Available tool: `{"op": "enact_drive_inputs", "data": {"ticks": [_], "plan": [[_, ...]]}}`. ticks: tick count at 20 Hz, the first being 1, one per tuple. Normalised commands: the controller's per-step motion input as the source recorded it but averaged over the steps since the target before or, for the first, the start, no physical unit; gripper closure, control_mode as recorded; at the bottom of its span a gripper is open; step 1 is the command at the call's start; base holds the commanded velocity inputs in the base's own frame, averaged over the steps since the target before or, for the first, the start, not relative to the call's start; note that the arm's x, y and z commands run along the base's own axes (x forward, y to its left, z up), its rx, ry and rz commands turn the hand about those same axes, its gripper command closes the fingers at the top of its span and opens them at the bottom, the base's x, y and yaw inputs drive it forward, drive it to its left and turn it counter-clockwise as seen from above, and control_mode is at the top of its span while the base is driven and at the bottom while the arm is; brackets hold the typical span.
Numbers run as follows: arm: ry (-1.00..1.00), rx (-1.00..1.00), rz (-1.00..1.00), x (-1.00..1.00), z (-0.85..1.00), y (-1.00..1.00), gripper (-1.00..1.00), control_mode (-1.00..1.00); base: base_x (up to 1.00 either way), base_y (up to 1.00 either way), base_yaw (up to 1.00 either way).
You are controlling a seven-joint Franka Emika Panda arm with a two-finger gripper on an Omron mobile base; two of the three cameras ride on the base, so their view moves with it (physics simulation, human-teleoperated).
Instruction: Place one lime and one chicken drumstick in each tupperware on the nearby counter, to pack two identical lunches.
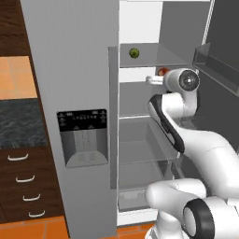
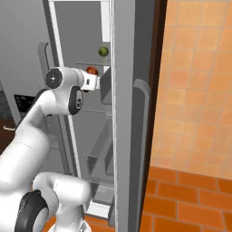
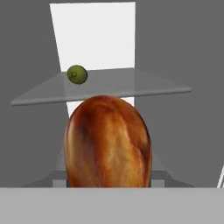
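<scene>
Drumstick (image 3: 108, 142): brown and glossy, dead centre between the jaws, fat end toward the camera, at the mouth of the open fridge (image 1: 140, 28). Gripper (image 2: 96, 81) closed in on it from both sides, clamped on the meat as far as can be judged, though the fingertips themselves are hidden. Cannot tell whether it is lifted or resting on the shelf beneath the jaws.

Judged to be the pick-up of a drumstick, with nothing packed yet. To do it well:

- Confirm the hold before moving. Rounded, slick-looking surface, so likely to squirt forward out of the jaws if pinched near the taper. Better gripped across the widest part.
- Lift only a little. Glass shelf (image 3: 131, 87) lies just ahead of the jaws, not over them.
- Draw straight back along the line of the jaws, not sideways. Grey fridge walls stand close on either side.
- Leave the lime (image 3: 77, 74) alone for now. Sits on that upper shelf, above the jaws and ahead of them, well clear of the drumstick, and liable to roll if the glass is bumped.
- Once out past the door (image 1: 70, 70), swing toward the counter (image 1: 18, 123), far off to one side of the jaws and behind them, and set down low into a tray rather than dropping.
</scene>
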Motion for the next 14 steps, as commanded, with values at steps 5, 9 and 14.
{"op": "enact_drive_inputs", "data": {"ticks": [5, 9, 14], "plan": [[0.0, 0.05, 0.0, -0.6, 0.16, 0.13, 1.0, 1.0, -0.4, 0.25, 0.01], [0.0, 0.0, 0.0, 0.0, 0.0, 0.0, 1.0, 1.0, -0.9, 0.97, 0.01], [0.0, 0.0, 0.0, 0.0, 0.0, 0.0, 1.0, 1.0, -0.11, 1.0, 0.02]]}}
